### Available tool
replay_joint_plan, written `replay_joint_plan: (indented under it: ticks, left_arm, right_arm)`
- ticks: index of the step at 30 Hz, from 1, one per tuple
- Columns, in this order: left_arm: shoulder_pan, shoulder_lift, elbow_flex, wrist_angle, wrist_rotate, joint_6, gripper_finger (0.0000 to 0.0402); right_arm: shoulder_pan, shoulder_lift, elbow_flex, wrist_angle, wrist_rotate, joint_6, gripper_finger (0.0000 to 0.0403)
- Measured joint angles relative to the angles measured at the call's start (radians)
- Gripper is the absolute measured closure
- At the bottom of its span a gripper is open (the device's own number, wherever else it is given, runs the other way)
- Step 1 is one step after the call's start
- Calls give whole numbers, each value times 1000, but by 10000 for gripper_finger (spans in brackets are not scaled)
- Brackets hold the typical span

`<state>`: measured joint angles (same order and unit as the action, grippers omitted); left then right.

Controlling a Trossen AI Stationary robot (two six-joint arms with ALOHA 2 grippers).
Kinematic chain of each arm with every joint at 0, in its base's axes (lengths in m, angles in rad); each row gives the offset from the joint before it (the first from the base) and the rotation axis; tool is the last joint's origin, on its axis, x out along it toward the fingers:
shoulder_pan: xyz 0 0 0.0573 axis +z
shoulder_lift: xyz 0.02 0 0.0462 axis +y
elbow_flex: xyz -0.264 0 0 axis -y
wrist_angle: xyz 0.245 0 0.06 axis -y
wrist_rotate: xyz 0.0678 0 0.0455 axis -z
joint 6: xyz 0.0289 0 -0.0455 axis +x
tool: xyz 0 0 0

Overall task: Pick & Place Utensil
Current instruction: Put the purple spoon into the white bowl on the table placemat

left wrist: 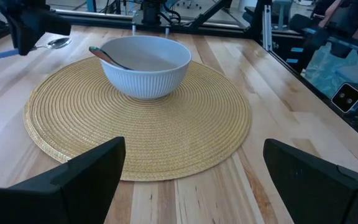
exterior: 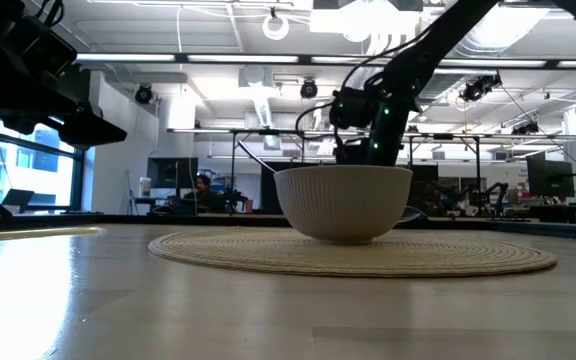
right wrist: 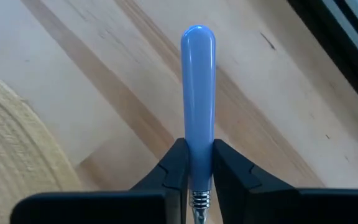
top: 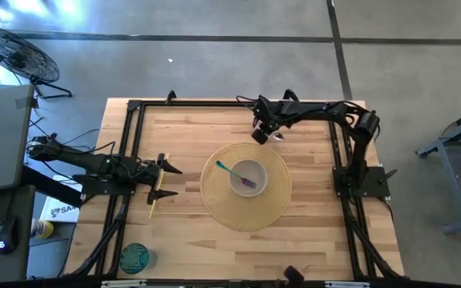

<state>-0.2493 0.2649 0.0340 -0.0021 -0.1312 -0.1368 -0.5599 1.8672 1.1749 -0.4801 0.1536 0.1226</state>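
Observation:
A spoon with a blue handle point(right wrist: 197, 81) and a metal bowl point(top: 277, 138) is at the table's far side, just beyond the woven round mat point(top: 214, 210). My right gripper point(right wrist: 197, 163) is shut on it. On the mat stands a white ribbed bowl point(top: 250, 170). Inside it lies a teal-handled utensil point(top: 224, 167), leaning on the rim. At the table's left side my left gripper point(left wrist: 194, 155) waits open, pointing at the mat and touching nothing. My right gripper pinches the spoon's blue handle point(right wrist: 197, 146) between its two fingers, close to the metal neck point(right wrist: 197, 200). The fingers slant down from above and lie across the handle, whose free end point(right wrist: 197, 37) sticks out past them. Whether the spoon's bowl touches the table cannot be told.
A teal glass point(top: 134, 258) stands at the near left corner. A thin yellow piece point(top: 154, 205) lies beside my left gripper. Black frame rails point(top: 126, 144) run along the table's left, right and far sides. Bare wood shows around the mat.

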Motion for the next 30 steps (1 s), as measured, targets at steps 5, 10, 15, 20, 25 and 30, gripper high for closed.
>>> replay_joint_plan:
  ticks: [5, 10, 15, 20, 25, 30]
  left_arm:
    - [0, 0, 0, 0, 0, 0, 24]
    - [0, 0, 0, 0, 0, 0, 24]
    - [0, 0, 0, 0, 0, 0, 24]
    - [0, 0, 0, 0, 0, 0, 24]
    - [0, 0, 0, 0, 0, 0, 24]
    - [0, 0, 0, 0, 0, 0, 24]
  right_arm:
    - [42, -55, 1, -14, 53, 40, 361]
    - [86, -148, 3, -15, 58, 113, 361]
    - [159, -240, 3, -20, 93, 194, 361]
    - [272, -301, 3, -19, 198, 291, 361]
    - [386, -299, 3, 0, 322, 395, 361]
    - [466, -255, 3, 63, 374, 480, 361]
